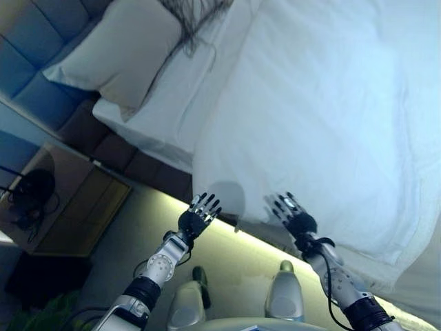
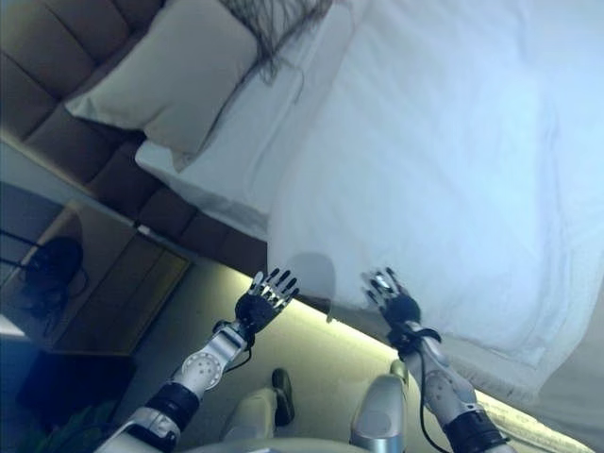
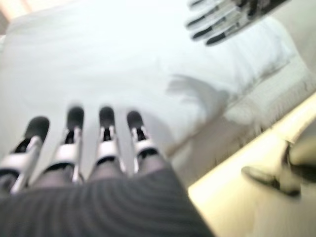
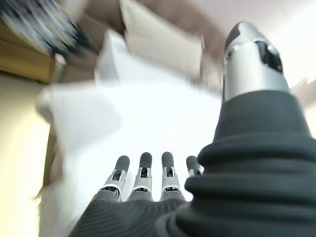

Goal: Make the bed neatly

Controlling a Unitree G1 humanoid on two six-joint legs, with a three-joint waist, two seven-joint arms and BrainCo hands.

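Note:
A white duvet (image 1: 324,103) covers the bed, its near edge hanging over the bed's side. A beige pillow (image 1: 124,48) lies at the head end on a white sheet (image 1: 165,110), with a dark fringed cloth (image 1: 196,17) beside it. My left hand (image 1: 200,212) is open, fingers straight, held just off the duvet's near corner and holding nothing. My right hand (image 1: 291,210) is open too, fingers spread at the duvet's near edge, empty. In the left wrist view my fingers (image 3: 106,133) point at the duvet (image 3: 108,59). The right wrist view shows straight fingers (image 4: 143,173) over white cloth.
A padded brown headboard (image 1: 41,55) stands behind the pillow. A wooden bedside table (image 1: 76,200) with a dark object (image 1: 31,193) on it stands to the left. A lit strip (image 1: 248,241) runs along the bed base.

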